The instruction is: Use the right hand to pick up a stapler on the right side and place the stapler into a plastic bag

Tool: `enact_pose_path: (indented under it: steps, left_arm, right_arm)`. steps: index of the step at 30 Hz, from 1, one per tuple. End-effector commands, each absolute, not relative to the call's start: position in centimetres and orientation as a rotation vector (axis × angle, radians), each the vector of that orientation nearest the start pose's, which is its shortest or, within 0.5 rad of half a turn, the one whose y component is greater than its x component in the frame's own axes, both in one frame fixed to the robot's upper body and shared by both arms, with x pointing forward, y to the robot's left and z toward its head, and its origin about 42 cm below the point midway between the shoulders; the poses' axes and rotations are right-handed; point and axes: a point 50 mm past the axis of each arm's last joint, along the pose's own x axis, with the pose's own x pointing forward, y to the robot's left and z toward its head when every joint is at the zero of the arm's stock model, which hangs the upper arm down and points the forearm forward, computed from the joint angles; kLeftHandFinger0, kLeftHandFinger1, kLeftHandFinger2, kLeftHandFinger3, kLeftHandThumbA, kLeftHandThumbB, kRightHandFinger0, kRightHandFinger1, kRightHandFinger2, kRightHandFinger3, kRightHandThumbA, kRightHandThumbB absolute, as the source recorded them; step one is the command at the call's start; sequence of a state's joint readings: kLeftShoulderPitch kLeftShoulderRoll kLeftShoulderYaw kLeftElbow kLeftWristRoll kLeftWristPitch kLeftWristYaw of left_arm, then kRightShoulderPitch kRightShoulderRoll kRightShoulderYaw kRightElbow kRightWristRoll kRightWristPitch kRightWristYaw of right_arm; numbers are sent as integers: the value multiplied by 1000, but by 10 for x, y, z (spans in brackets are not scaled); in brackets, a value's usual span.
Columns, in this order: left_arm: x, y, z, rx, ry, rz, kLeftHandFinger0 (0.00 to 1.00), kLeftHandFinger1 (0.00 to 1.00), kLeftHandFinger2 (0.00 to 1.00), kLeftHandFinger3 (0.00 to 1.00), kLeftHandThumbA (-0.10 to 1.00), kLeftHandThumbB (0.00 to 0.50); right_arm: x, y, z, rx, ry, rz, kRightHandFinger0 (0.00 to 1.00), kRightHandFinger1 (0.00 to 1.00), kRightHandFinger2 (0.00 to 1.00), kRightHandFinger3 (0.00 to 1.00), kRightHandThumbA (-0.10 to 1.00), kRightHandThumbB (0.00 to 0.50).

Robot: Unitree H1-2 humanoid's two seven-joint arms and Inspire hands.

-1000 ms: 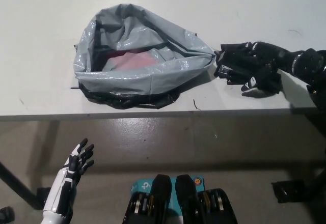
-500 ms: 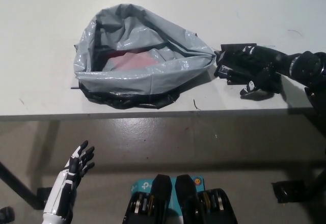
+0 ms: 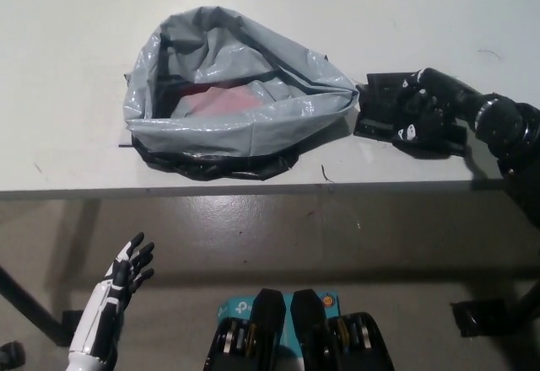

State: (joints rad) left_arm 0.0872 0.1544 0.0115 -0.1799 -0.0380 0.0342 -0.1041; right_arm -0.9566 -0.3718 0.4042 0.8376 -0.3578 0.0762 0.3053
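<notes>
Near table (image 3: 67, 42) edge | right hand (image 3: 422, 111) fingers half closed over stapler (image 3: 380, 87), beside plastic bag (image 3: 219, 139) | left hand (image 3: 126, 276) fingers apart

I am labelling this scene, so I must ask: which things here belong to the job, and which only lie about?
Job: stapler, under the right hand; grey plastic bag, mouth open.
Lying about: reddish item inside the bag; left hand, open, below the table edge.

White table (image 3: 67, 17) with faint scuffs, its front edge crossing the view, glossy grey floor (image 3: 253, 236) below with a soft light patch, dark slanted table leg (image 3: 29, 308) at lower left
</notes>
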Motion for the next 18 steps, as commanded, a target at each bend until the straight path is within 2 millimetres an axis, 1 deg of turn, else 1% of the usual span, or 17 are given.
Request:
enact_pose_path:
  steps: [1, 4, 5, 6, 7, 8, 9, 10, 11, 12, 13, 14, 15, 16, 17, 18]
  left_arm:
    - [256, 260, 134, 146, -96, -112, 1000, 1000, 1000, 1000, 1000, 34]
    - [255, 260, 134, 154, -106, -112, 1000, 1000, 1000, 1000, 1000, 13]
    - [254, 260, 133, 153, -104, -113, 1000, 1000, 1000, 1000, 1000, 13]
    - [255, 259, 133, 157, -112, -112, 1000, 1000, 1000, 1000, 1000, 10]
    - [255, 259, 134, 159, -114, -112, 1000, 1000, 1000, 1000, 1000, 15]
    - [255, 259, 133, 155, -108, -107, 1000, 1000, 1000, 1000, 1000, 21]
    - [256, 259, 134, 150, -103, -105, 1000, 1000, 1000, 1000, 1000, 22]
    - [256, 258, 133, 152, -100, -103, 1000, 1000, 1000, 1000, 1000, 19]
    - [254, 257, 132, 151, -97, -102, 1000, 1000, 1000, 1000, 1000, 11]
    - [253, 257, 131, 149, -95, -101, 1000, 1000, 1000, 1000, 1000, 11]
    - [251, 257, 130, 149, -97, -97, 1000, 1000, 1000, 1000, 1000, 0]
    - [253, 257, 130, 147, -103, -94, 1000, 1000, 1000, 1000, 995, 0]
    - [253, 257, 130, 149, -104, -93, 1000, 1000, 1000, 1000, 979, 0]
    - [252, 258, 129, 156, -103, -94, 1000, 1000, 1000, 1000, 967, 0]
    - [253, 257, 130, 167, -105, -101, 1000, 1000, 1000, 1000, 963, 0]
    - [252, 257, 130, 167, -102, -103, 1000, 1000, 1000, 1000, 955, 0]
  right_arm:
    - [552, -243, 273, -1003, -2, 333, 291, 671, 784, 169, 671, 273]
    - [550, -245, 269, -973, 5, 328, 370, 726, 847, 222, 627, 263]
    - [549, -246, 268, -968, 6, 329, 395, 719, 831, 227, 612, 262]
    - [549, -247, 269, -945, 8, 325, 383, 707, 819, 219, 582, 257]
    - [549, -247, 270, -920, 10, 324, 392, 716, 829, 222, 568, 246]
    - [547, -250, 269, -846, 16, 329, 373, 702, 819, 210, 549, 229]
    - [548, -253, 270, -738, 23, 323, 286, 613, 737, 158, 498, 209]
    - [548, -257, 267, -571, 44, 297, 240, 560, 681, 108, 453, 219]
    - [547, -259, 263, -476, 60, 282, 203, 489, 616, 95, 433, 223]
    - [546, -260, 259, -418, 71, 274, 197, 469, 590, 105, 433, 220]
    - [545, -261, 254, -270, 92, 274, 129, 384, 535, 118, 394, 214]
    - [547, -261, 252, -201, 101, 269, 81, 329, 508, 142, 378, 198]
    - [547, -261, 249, -160, 111, 263, 76, 327, 524, 170, 383, 187]
    - [546, -261, 242, -125, 125, 259, 84, 356, 586, 255, 370, 169]
    - [547, -265, 232, -64, 150, 259, 88, 407, 669, 375, 327, 168]
    - [548, -267, 227, -7, 170, 265, 68, 420, 675, 446, 304, 177]
